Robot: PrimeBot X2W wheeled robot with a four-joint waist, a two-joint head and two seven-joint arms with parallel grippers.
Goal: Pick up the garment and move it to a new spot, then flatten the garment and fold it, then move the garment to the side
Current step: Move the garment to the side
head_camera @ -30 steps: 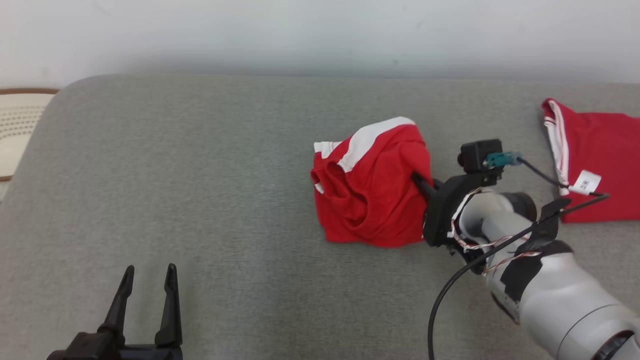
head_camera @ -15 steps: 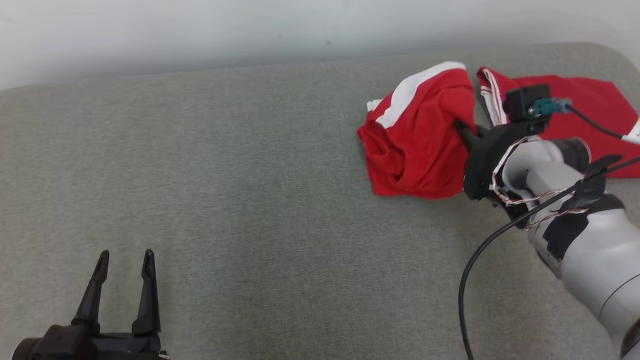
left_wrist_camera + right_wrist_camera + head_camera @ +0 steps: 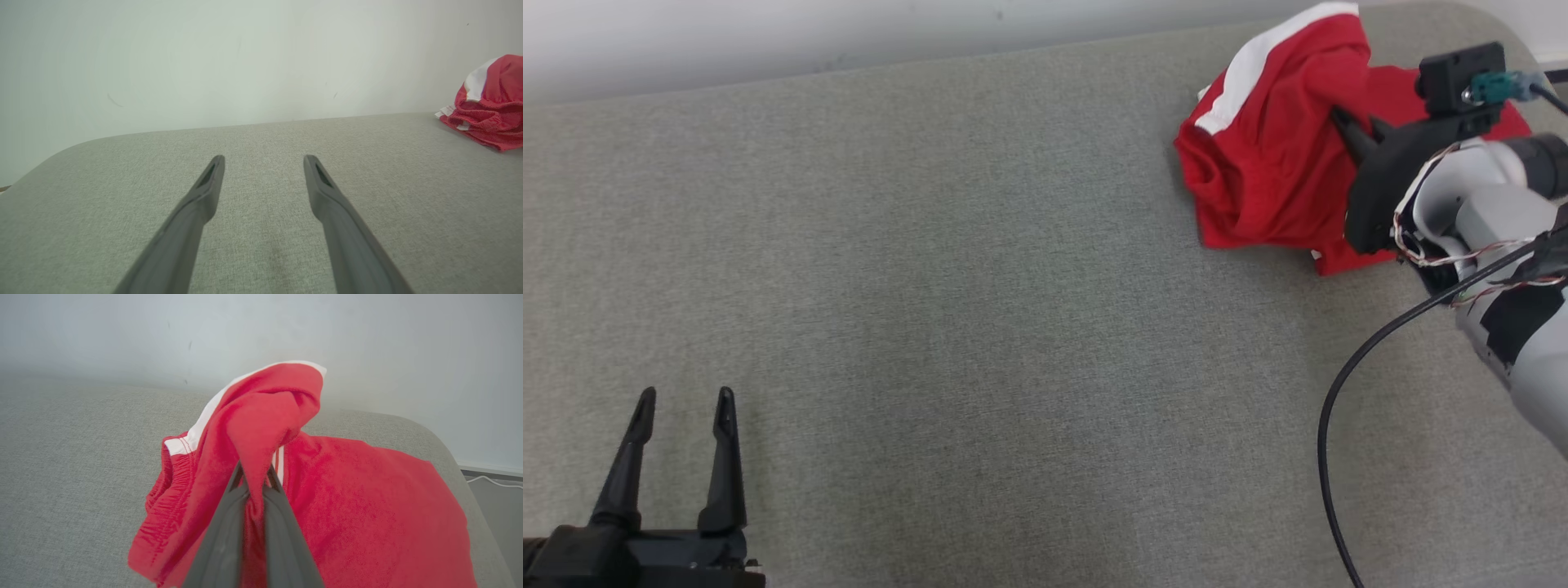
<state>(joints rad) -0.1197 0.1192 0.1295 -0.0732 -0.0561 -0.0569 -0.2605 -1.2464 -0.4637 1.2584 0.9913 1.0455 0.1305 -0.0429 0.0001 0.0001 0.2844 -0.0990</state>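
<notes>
The right gripper point(image 3: 253, 473) has its jaws closed on a pinched fold of the red garment point(image 3: 261, 416). The cloth droops limply around the fingers. Its elastic waistband end rests on the grey cushion point(image 3: 931, 286) at the far right corner, against a second red garment point(image 3: 367, 506) lying flat there. It looks light and floppy, so one pinch bunches it; the waistband corners seem better holds. The left gripper point(image 3: 263, 161) sits well apart, jaws spread, holding nothing.

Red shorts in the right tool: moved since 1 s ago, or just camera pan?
Yes. The camera panned too, but the shorts, clear of the flat red garment earlier, now overlap it: carried rightward by the right tool.
</notes>
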